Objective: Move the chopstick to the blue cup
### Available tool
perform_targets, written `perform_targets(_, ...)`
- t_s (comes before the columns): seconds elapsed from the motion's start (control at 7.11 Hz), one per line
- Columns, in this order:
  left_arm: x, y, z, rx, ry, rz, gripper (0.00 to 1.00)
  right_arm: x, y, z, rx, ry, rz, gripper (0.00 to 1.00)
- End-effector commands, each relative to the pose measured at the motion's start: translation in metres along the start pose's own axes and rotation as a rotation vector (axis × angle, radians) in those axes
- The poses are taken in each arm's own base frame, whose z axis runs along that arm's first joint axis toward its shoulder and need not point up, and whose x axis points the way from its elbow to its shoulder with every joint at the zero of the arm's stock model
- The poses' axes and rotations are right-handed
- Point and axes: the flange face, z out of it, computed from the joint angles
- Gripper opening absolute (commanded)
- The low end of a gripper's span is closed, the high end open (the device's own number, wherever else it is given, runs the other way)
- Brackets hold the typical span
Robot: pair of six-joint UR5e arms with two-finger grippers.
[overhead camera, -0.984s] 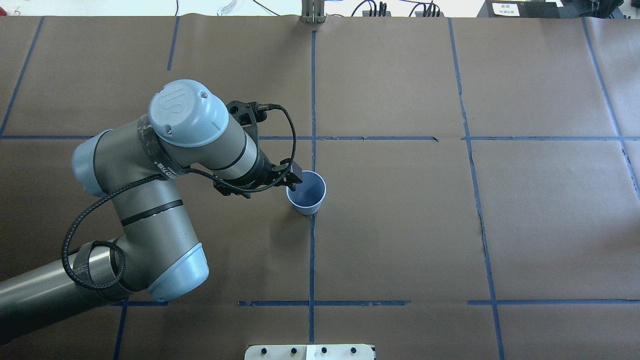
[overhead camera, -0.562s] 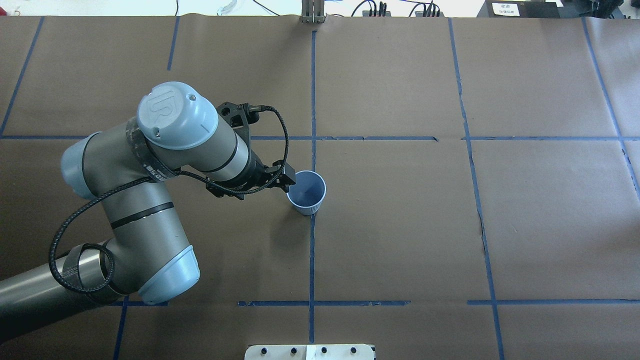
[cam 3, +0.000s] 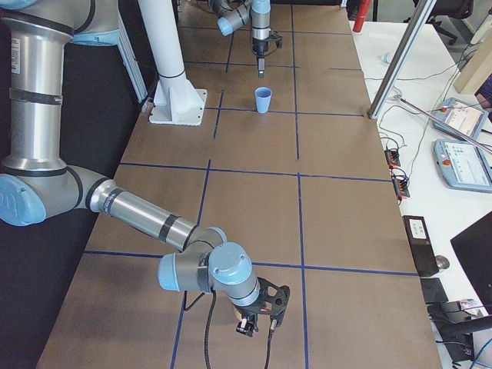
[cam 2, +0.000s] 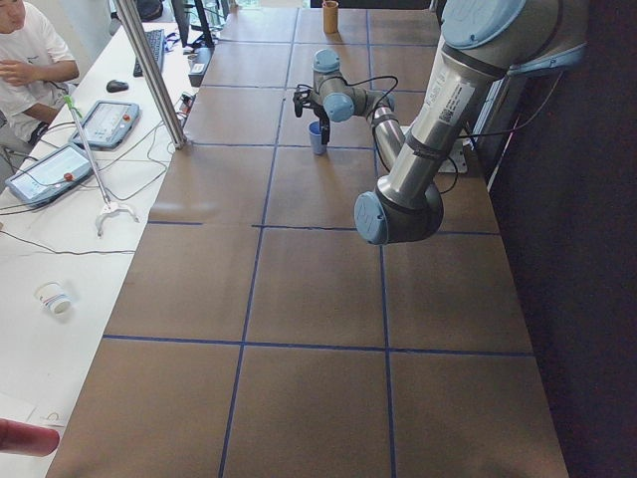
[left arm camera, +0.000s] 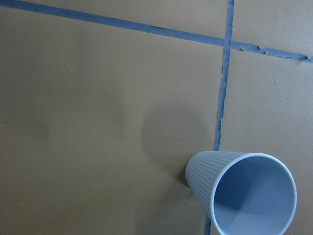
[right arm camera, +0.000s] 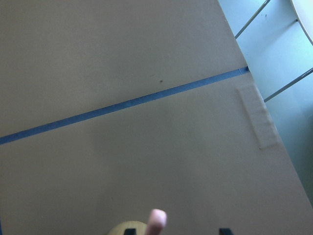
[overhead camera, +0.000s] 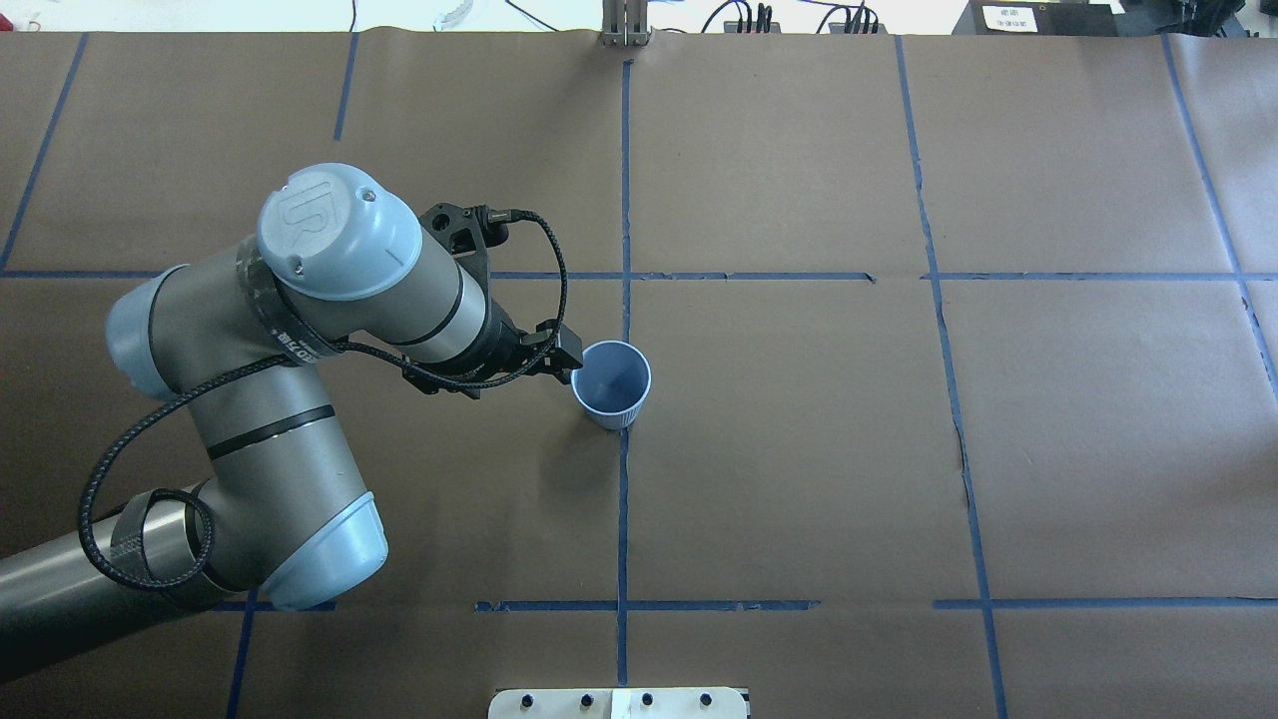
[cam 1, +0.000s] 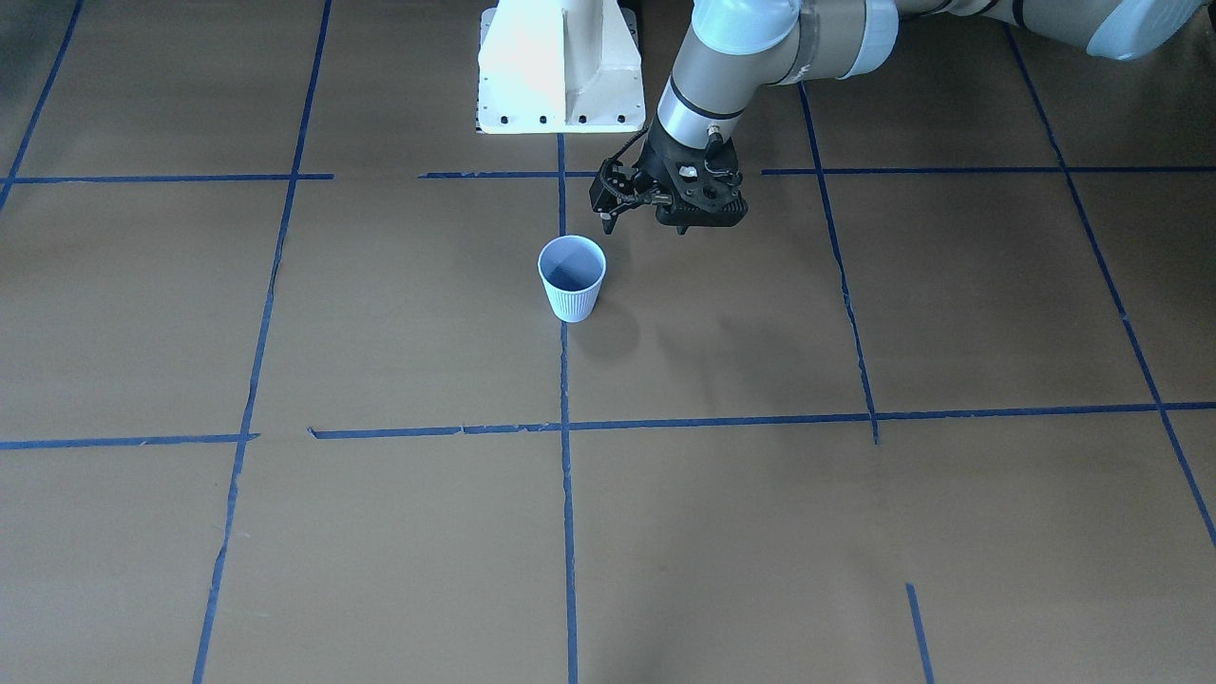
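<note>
The blue cup [overhead camera: 611, 382] stands upright on the brown table; it looks empty in the left wrist view [left arm camera: 249, 196] and the front view [cam 1: 572, 275]. My left gripper [overhead camera: 565, 358] hangs just beside the cup's rim on the robot's left, also seen from the front [cam 1: 608, 217]; it is open. My right gripper [cam 3: 257, 314] is low over the table's far right end. In the right wrist view, the rounded pink end of a chopstick [right arm camera: 157, 220] shows between its spread fingertips, and the gripper [right arm camera: 177, 231] looks open.
A tan rounded object [right arm camera: 126, 228] lies by the chopstick. A tan cup [cam 2: 329, 15] stands at the far end of the table. The table's edge [right arm camera: 274, 122] is close to the right gripper. The white robot base [cam 1: 560, 66] stands behind the cup.
My left arm has drawn back slightly to the left. Its gripper was over the blue cup's rim and is now just outside it. The cup has not moved.
</note>
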Motion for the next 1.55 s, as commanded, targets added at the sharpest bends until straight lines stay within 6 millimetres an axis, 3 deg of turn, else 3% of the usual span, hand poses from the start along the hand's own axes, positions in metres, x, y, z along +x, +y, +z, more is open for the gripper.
perform_targets(0.0, -0.002, 0.001, -0.003, 0.001, 0.004, 0.002, 1.0, -0.007, -0.005, -0.006, 0.013, -0.009, -0.001, 0.0)
perform_targets(0.28, -0.004, 0.004, -0.008, 0.004, 0.012, 0.005, 1.0, -0.038, -0.018, -0.037, 0.06, -0.081, -0.046, 0.0)
perform_targets(0.56, -0.004, 0.004, -0.008, 0.003, 0.012, 0.007, 1.0, -0.016, -0.014, -0.083, 0.13, -0.182, -0.002, 0.0)
perform_targets(0.84, -0.007, 0.004, -0.006, 0.002, 0.006, 0.006, 1.0, -0.021, -0.012, -0.132, 0.224, -0.2, -0.011, 0.0)
perform_targets(1.27, -0.007, 0.002, -0.01, 0.009, 0.015, 0.006, 1.0, -0.072, -0.017, -0.182, 0.26, -0.357, -0.107, 0.0)
perform_targets(1.41, -0.008, -0.006, -0.024, 0.028, 0.03, 0.005, 1.0, -0.117, -0.028, -0.201, 0.239, -0.465, -0.2, 0.0)
